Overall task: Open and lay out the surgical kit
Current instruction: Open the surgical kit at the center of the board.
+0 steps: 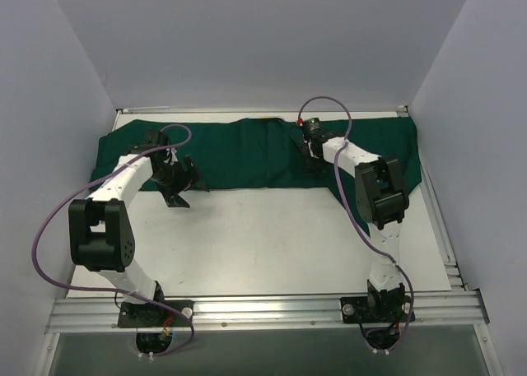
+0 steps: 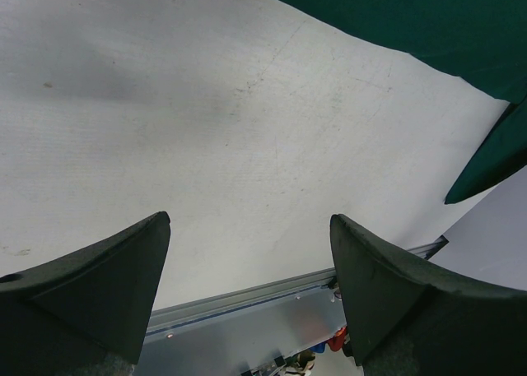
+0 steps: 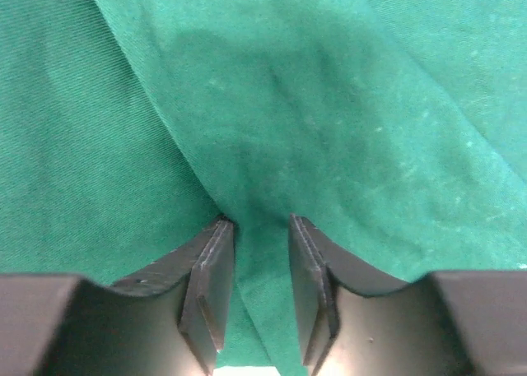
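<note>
The surgical kit shows only as a dark green drape (image 1: 247, 154) lying folded in a long strip across the far part of the table, with a low hump at its back middle. My right gripper (image 1: 311, 151) is down on the drape right of centre. In the right wrist view its fingers stand partly open over the green cloth (image 3: 288, 88), with a gap between the tips. My left gripper (image 1: 179, 187) hovers wide open at the drape's near left edge. Nothing lies between its fingers (image 2: 99, 285), and the drape's edge (image 2: 412, 22) is beyond them.
The white table top (image 1: 263, 236) stretches from the drape to the aluminium rail (image 1: 263, 310) at the near edge. White walls close in on the left, right and back. The drape's right end reaches the table's right edge (image 1: 418, 146).
</note>
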You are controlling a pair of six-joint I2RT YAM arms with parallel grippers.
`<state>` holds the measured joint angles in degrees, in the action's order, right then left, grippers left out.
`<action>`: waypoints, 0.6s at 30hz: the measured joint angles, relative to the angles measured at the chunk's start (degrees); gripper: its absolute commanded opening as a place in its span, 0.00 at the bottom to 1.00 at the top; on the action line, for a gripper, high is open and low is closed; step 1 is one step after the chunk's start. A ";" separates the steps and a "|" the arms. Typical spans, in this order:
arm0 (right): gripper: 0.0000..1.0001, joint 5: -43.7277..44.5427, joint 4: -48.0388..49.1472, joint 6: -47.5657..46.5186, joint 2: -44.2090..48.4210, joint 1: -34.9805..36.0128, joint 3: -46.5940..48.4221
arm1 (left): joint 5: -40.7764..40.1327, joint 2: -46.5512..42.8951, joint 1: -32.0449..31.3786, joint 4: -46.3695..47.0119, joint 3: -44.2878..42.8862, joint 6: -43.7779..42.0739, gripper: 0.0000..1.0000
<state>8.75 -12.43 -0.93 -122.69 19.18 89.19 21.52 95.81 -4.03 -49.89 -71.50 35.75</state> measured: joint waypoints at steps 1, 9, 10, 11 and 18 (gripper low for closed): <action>0.28 0.37 0.02 -0.02 0.00 0.00 0.00 | 0.00 0.00 0.00 0.00 0.00 0.00 0.88; 0.00 1.95 -0.07 0.00 0.00 0.02 0.22 | -0.02 0.00 0.00 0.00 0.00 0.00 0.88; 0.00 1.88 -0.07 0.02 0.00 0.02 0.24 | -0.02 0.00 0.00 0.00 0.00 0.00 0.88; 0.00 1.75 -0.09 0.04 0.00 0.04 0.26 | -0.02 0.00 0.00 0.00 0.00 0.00 0.88; 0.00 -1.70 -4.17 2.71 0.04 0.44 3.21 | -0.11 0.00 0.00 -0.04 0.00 -0.02 0.89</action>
<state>7.05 -16.60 1.78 -122.65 19.62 92.40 21.41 95.81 -4.03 -49.93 -71.50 35.73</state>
